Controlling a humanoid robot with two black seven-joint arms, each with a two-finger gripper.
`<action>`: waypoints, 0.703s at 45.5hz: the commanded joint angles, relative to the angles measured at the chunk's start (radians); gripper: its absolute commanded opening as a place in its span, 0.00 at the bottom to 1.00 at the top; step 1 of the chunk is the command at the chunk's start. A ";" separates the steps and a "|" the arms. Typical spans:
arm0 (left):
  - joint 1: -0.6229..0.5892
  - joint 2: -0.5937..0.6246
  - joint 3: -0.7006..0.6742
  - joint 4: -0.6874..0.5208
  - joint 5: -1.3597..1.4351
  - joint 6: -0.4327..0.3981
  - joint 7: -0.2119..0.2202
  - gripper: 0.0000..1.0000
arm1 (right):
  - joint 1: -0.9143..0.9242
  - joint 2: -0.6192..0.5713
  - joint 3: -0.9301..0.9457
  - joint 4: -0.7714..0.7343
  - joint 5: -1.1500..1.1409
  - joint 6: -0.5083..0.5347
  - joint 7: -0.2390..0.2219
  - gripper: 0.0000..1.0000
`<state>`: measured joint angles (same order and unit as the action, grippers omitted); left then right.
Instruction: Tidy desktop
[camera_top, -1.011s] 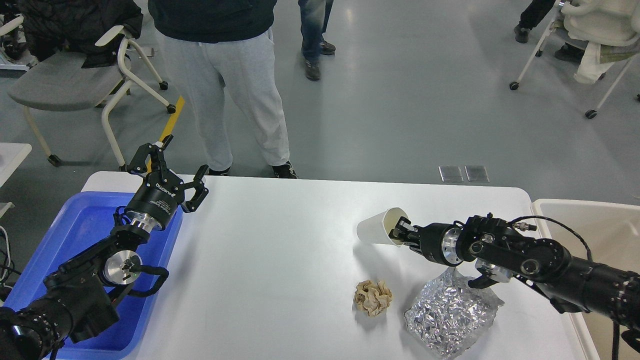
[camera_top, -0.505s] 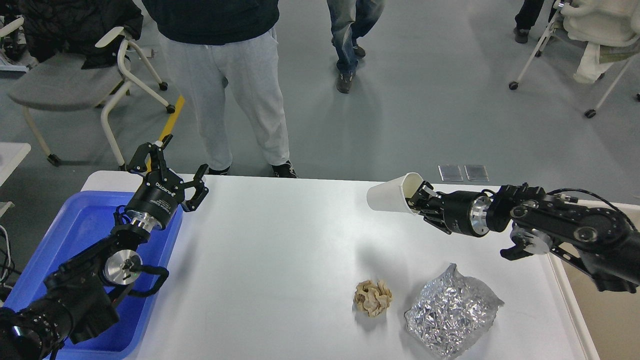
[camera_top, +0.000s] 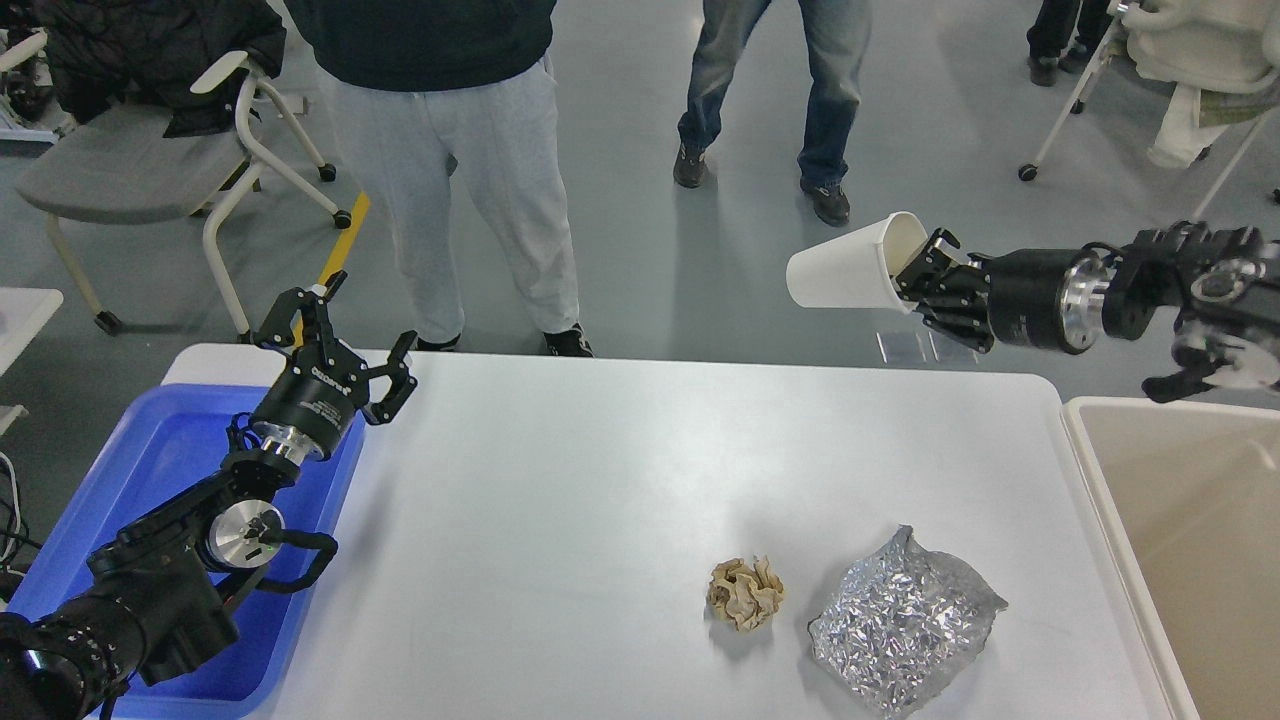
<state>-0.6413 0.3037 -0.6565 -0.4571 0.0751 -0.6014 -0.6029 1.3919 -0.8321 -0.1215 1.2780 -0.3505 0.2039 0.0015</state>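
Wide bare stretch across my table (camera_top: 560, 480) centre, crumpled paper ball (camera_top: 745, 594) and foil wad (camera_top: 900, 632) crowding lower right, left end effector (camera_top: 345, 335) parked upper left

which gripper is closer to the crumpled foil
Right. The right gripper, holding the paper cup, is above and behind the foil; the left gripper hangs far across the desktop.

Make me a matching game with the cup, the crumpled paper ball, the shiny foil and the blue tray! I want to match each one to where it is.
Things:
1. paper cup
2. paper ball
3. foil
4. blue tray

Places:
A. under the left arm
B. lying nearest the beige bin
C. held up by the right gripper
D. on the desktop, left of the foil

Pairs: 1-C, 2-D, 3-B, 4-A
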 joint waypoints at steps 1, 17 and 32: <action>0.000 0.000 0.000 0.000 0.000 -0.001 0.000 1.00 | 0.073 -0.078 -0.012 0.011 0.008 0.020 -0.055 0.00; 0.000 0.000 0.000 0.000 0.000 0.000 0.000 1.00 | -0.065 -0.064 -0.012 -0.417 0.016 -0.012 -0.063 0.00; 0.000 0.000 0.000 0.000 0.000 0.000 0.000 1.00 | -0.319 0.152 0.111 -0.989 0.140 -0.055 -0.063 0.00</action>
<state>-0.6413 0.3037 -0.6565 -0.4570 0.0752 -0.6020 -0.6028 1.2271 -0.8110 -0.0767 0.6754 -0.2888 0.1789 -0.0592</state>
